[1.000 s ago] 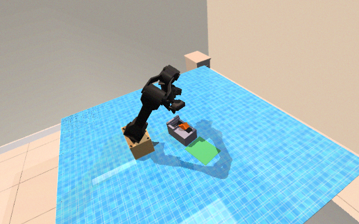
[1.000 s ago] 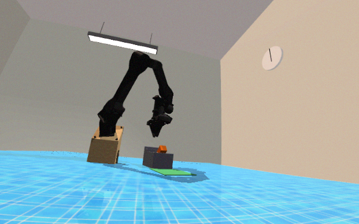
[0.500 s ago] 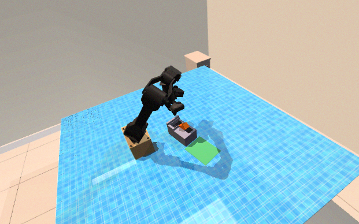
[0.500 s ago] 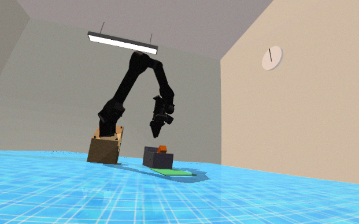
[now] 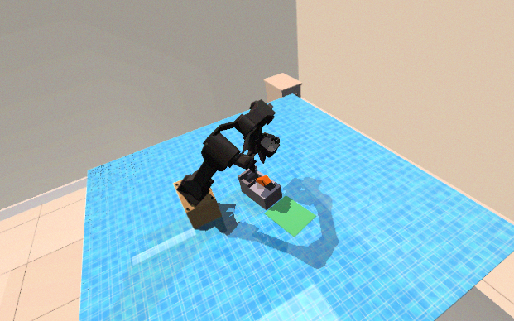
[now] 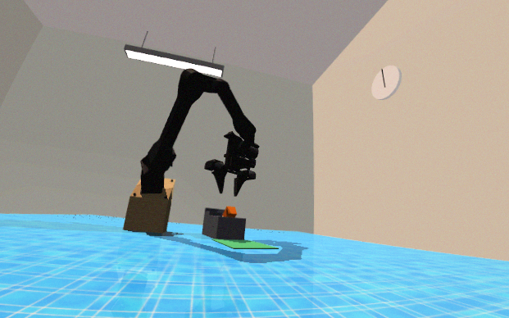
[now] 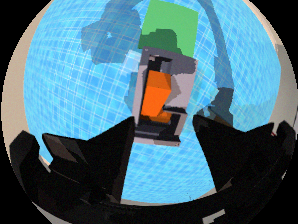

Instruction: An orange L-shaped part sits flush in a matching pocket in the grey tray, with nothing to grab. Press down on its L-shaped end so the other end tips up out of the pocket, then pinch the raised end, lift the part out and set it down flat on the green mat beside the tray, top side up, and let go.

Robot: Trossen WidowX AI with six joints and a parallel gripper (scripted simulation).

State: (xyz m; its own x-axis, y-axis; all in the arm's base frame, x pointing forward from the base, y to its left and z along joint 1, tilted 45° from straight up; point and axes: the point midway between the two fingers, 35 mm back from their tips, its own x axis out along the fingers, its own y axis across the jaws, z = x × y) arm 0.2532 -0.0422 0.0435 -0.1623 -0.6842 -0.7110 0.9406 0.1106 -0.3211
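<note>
The orange part [image 5: 264, 180] [image 6: 229, 211] [image 7: 157, 95] sits tilted in the grey tray [image 5: 253, 196] [image 6: 230, 227] [image 7: 182, 65]. Its end nearer the mat stands up above the tray's rim, and its L-shaped end is low in the pocket, partly in shadow. The green mat [image 5: 296, 219] [image 6: 255, 245] [image 7: 172, 17] lies flat beside the tray's short end, with nothing on it. My gripper [image 5: 258, 165] [image 6: 228, 194] [image 7: 164, 120] is open and empty. It points down above the tray, with a gap between the fingertips and the part in the exterior view.
The arm's wooden base block [image 5: 204, 211] [image 6: 148, 213] stands on the blue table, a short way from the tray. The arm's shadow falls across the table around the mat and over the mat's edge near the tray.
</note>
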